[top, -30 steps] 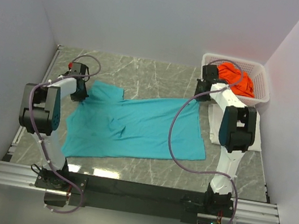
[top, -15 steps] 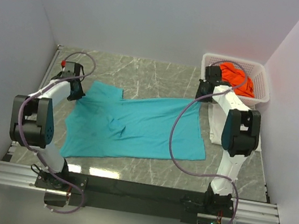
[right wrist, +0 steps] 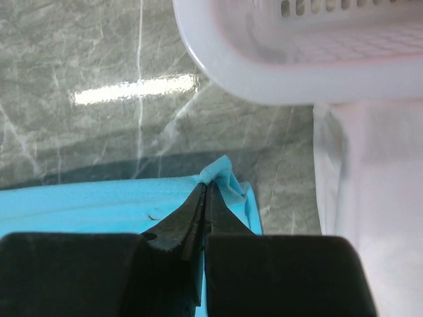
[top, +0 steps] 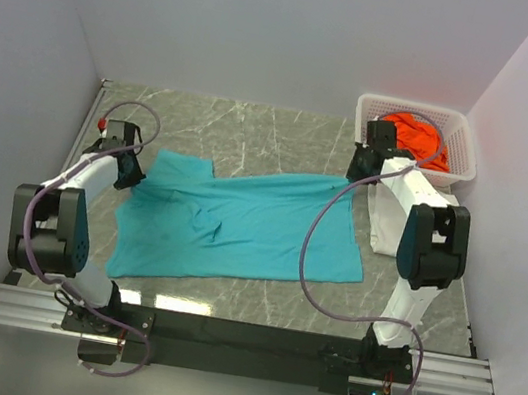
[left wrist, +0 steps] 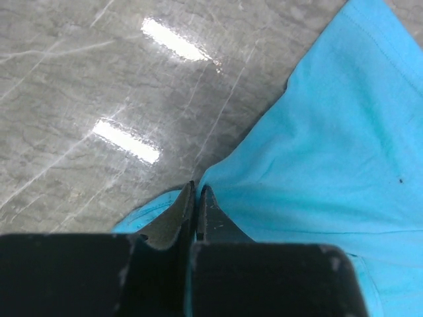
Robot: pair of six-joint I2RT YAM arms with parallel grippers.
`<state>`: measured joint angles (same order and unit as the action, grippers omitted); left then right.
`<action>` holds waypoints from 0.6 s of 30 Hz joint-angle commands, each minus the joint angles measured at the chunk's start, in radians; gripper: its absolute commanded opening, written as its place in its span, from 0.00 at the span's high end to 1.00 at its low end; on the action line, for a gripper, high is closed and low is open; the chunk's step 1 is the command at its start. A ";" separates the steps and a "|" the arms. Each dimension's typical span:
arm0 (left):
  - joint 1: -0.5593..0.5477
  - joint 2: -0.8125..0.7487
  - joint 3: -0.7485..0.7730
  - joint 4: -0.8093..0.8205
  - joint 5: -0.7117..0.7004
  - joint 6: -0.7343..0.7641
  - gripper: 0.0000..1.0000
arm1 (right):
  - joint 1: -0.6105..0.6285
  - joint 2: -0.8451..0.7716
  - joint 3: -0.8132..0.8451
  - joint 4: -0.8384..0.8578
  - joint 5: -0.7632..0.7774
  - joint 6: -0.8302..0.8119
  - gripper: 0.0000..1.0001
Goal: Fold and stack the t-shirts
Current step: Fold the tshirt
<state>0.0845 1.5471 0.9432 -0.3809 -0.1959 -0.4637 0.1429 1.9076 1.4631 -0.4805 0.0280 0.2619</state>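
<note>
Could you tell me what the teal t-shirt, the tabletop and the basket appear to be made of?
The teal t-shirt: soft matte knit cloth, likely cotton; it wrinkles and shows stitched hems. The tabletop: glossy grey marble-look surface, stone or laminate; veins and sharp light reflections. The basket: smooth white plastic, probably moulded; lattice walls, rounded rim.

Bright, even, diffuse from overhead; white glare strips on glossy surface point(left wrist: 125, 140), also along near edge; faint shadows; left claw point(left wrist: 196, 189), right claw point(right wrist: 206, 187) dark, slightly blurred.

left end effector point(top: 130, 176) drawn further left, teal t-shirt point(top: 249, 226) stretched wider
</note>
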 commanded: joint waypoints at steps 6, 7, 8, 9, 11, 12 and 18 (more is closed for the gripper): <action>0.023 -0.093 -0.020 0.023 -0.008 -0.016 0.99 | -0.016 -0.146 -0.069 0.016 0.013 0.033 1.00; 0.021 -0.100 -0.027 0.023 -0.005 -0.018 0.99 | -0.016 -0.154 -0.076 0.017 0.010 0.036 1.00; 0.024 -0.107 -0.032 0.023 -0.004 -0.018 0.99 | -0.016 -0.163 -0.092 0.016 0.009 0.040 1.00; 0.023 -0.120 -0.037 0.023 -0.004 -0.018 0.99 | -0.016 -0.180 -0.101 0.014 0.012 0.045 1.00; 0.023 -0.137 -0.053 0.027 0.000 -0.015 0.99 | -0.017 -0.194 -0.125 0.014 0.018 0.056 1.00; 0.024 -0.153 -0.058 0.028 0.000 -0.015 0.99 | -0.017 -0.209 -0.135 0.014 0.018 0.059 1.00; 0.024 -0.189 -0.096 0.010 0.012 -0.023 0.99 | -0.019 -0.260 -0.193 0.017 0.029 0.080 1.00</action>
<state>0.1001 1.3994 0.8631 -0.3790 -0.1848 -0.4706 0.1364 1.7142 1.2892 -0.4862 0.0265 0.3218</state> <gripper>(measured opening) 0.033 0.007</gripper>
